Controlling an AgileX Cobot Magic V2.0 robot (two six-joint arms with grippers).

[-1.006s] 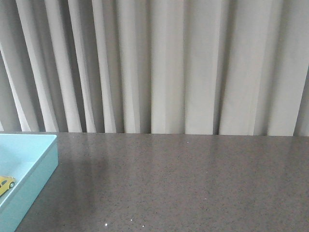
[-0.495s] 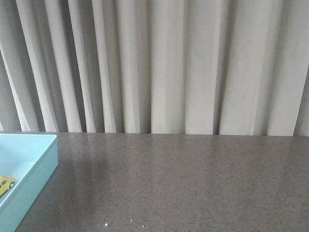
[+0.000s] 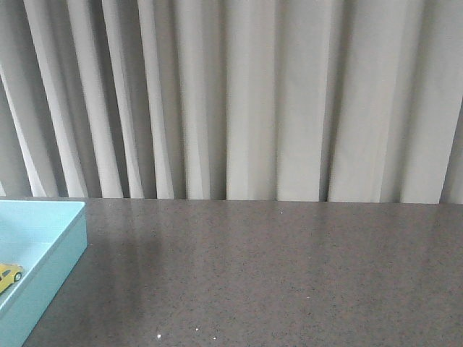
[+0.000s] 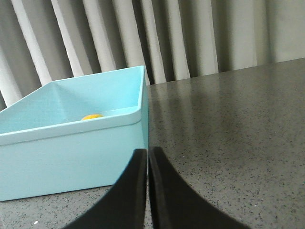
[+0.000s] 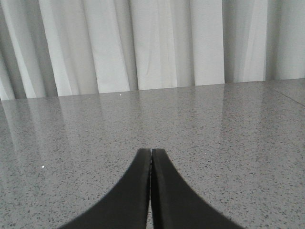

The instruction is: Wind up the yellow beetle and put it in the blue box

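The beetle (image 3: pixel 9 273) sits inside the box (image 3: pixel 51 249) at the tabletop's (image 3: pixel 275 275) left edge, on the box floor and apart from the near wall – by the look of it, the storing step is done. Whether the toy was wound cannot be told from here. In the left wrist view only a sliver of yellow (image 4: pixel 92 116) shows over the box rim (image 4: pixel 71 125).

Both arms are clear of the box: the left gripper (image 4: pixel 148 157) hangs just outside its corner with jaws pressed together and nothing between them, and the right gripper (image 5: pixel 151 157) does likewise over bare stone, well apart from everything. The tabletop runs open to the curtain (image 3: pixel 253 101) – ample room for either arm to pull back, with the box wall the only edge near the left arm.
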